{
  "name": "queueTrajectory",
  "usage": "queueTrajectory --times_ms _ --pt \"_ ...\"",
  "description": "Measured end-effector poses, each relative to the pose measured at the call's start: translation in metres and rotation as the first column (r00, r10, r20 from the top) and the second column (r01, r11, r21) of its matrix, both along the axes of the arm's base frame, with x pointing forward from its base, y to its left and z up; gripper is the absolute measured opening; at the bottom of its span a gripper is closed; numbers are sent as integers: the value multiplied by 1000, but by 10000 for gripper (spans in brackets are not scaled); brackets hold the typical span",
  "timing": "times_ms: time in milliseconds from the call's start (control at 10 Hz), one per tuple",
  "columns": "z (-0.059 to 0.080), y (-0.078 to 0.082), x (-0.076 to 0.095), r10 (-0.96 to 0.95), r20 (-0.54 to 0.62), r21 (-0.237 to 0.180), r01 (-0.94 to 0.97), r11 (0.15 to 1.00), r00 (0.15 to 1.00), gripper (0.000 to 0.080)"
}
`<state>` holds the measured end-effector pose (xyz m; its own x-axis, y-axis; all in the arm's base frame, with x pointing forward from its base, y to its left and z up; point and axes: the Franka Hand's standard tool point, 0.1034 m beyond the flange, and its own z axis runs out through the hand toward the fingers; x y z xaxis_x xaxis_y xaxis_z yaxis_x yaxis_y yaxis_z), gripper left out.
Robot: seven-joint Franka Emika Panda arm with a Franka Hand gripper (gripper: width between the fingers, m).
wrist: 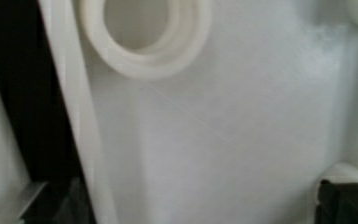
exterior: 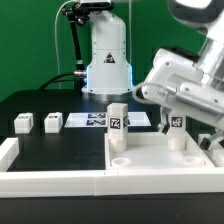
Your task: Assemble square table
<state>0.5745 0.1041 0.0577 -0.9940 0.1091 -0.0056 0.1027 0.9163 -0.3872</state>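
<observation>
Exterior view: the white plastic square slab [exterior: 150, 155] lies rim upward at the front right of the black table [exterior: 70, 145]. Two short white tagged upright legs [exterior: 118, 125] stand in it, and two loose legs [exterior: 22, 122] sit well apart towards the view's left. The white robot arm [exterior: 185, 75] hangs over the right-hand upright leg; lifting straight clear would best spare it. Wrist view, blurred: the gripper [wrist: 190, 200] shows dark fingertips [wrist: 34, 200] wide apart, apparently holding nothing, facing the slab's round white ring [wrist: 149, 40].
</observation>
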Motion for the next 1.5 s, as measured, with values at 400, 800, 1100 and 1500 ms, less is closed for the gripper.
queueTrajectory --times_ms 400,800,1100,1500 --pt "39 -19 -2 -23 59 4 23 1000 998 648" --pt "35 -18 -3 -157 107 11 157 988 982 648" --pt "38 -35 3 -418 216 78 411 908 882 648" --pt "41 -51 -11 -743 340 183 734 654 577 648"
